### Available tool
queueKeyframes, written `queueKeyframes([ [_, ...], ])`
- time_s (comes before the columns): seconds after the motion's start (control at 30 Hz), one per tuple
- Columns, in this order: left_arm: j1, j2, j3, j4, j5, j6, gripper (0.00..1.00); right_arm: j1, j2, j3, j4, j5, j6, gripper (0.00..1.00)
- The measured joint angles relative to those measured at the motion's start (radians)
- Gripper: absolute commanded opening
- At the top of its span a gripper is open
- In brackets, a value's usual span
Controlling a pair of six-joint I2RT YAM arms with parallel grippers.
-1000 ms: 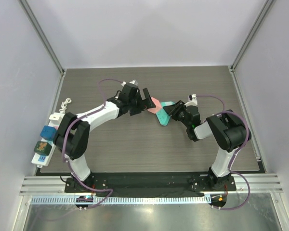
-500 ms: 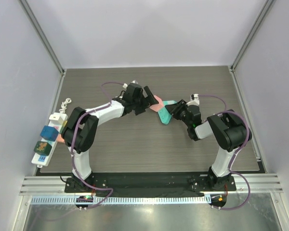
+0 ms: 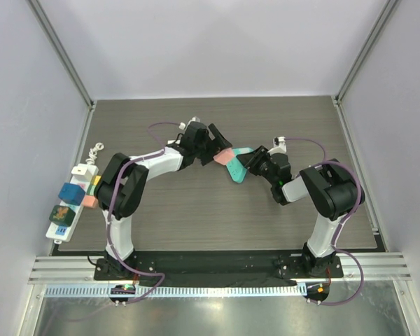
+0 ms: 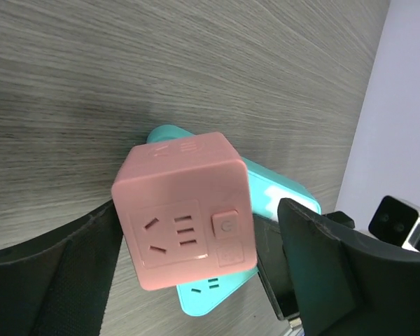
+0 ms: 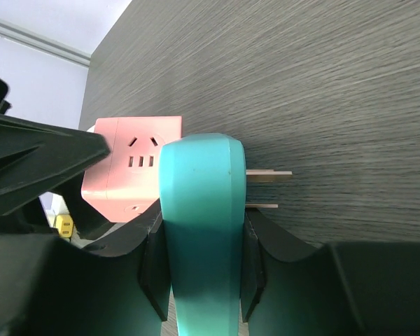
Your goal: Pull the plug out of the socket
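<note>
A pink cube socket point(image 3: 225, 157) is joined to a teal adapter block point(image 3: 239, 169) at mid table. In the left wrist view the pink cube point(image 4: 185, 220) sits between my left gripper's point(image 4: 196, 227) open fingers, with a gap on the right side; the teal block point(image 4: 283, 196) lies behind it. My left gripper point(image 3: 222, 148) straddles the cube. My right gripper point(image 5: 199, 259) is shut on the teal block point(image 5: 199, 224), whose metal prongs point(image 5: 269, 175) stick out to the right. The pink cube point(image 5: 129, 175) sits at the block's left.
A white power strip point(image 3: 75, 183) lies along the table's left edge with blue point(image 3: 70, 193), green point(image 3: 60, 213) and pink cubes plugged in. Its coiled white cord point(image 3: 96, 150) lies behind it. Grey walls stand on both sides.
My left gripper has moved right and closer to the pink cube, so its fingers now straddle it. The right gripper and teal block have hardly moved.
</note>
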Motion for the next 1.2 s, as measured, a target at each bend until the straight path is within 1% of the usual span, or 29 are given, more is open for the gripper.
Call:
queueKeyframes([
  [0.03,0.0,0.008,0.003,0.002,0.001,-0.001,0.83,0.0,0.0,0.0,0.0,0.0,0.0,0.01],
  [0.07,0.0,0.018,0.007,0.002,0.002,-0.005,0.74,0.0,0.0,0.0,0.0,-0.001,0.0,0.01],
  [0.13,0.0,0.035,0.011,0.001,0.006,-0.013,0.63,0.0,0.0,0.0,0.0,-0.001,0.0,0.01],
  [0.17,0.0,0.04,0.012,0.002,0.013,-0.016,0.48,0.0,0.0,0.0,0.0,0.001,-0.003,0.01],
  [0.23,0.0,0.042,0.02,-0.002,0.018,-0.025,0.31,0.0,0.0,0.002,0.0,0.0,-0.008,0.01],
  [0.27,0.0,0.043,0.026,-0.009,0.017,-0.023,0.09,0.0,0.0,0.003,0.0,0.002,-0.01,0.01],
  [0.3,0.002,0.045,0.031,-0.012,0.021,-0.02,0.0,0.0,0.0,0.005,0.0,0.003,-0.013,0.01],
  [0.43,0.003,0.049,0.04,-0.021,0.03,-0.008,0.0,0.008,-0.01,0.016,-0.032,0.021,-0.034,0.01],
  [0.53,0.012,0.049,0.029,0.018,0.057,-0.008,0.0,0.025,-0.046,0.02,-0.077,0.081,-0.059,0.01],
  [0.67,0.025,0.049,-0.004,0.107,0.109,-0.069,0.0,0.048,-0.102,0.022,-0.134,0.161,-0.108,0.01],
  [0.83,0.032,0.048,-0.007,0.096,0.12,-0.15,0.0,0.089,-0.135,0.049,-0.207,0.254,-0.151,0.01],
  [0.9,0.032,0.044,-0.012,0.095,0.114,-0.141,0.0,0.089,-0.136,0.051,-0.214,0.254,-0.149,0.01],
  [1.0,0.026,0.013,-0.036,0.11,0.089,-0.067,0.0,0.073,-0.124,0.049,-0.189,0.209,-0.123,0.01],
  [1.1,0.05,-0.038,-0.125,0.229,0.108,-0.066,0.0,0.061,-0.118,0.047,-0.128,0.147,-0.114,0.01],
  [1.2,0.099,-0.044,-0.209,0.392,0.195,-0.129,0.0,0.061,-0.106,0.051,-0.084,0.124,-0.123,0.01],
])
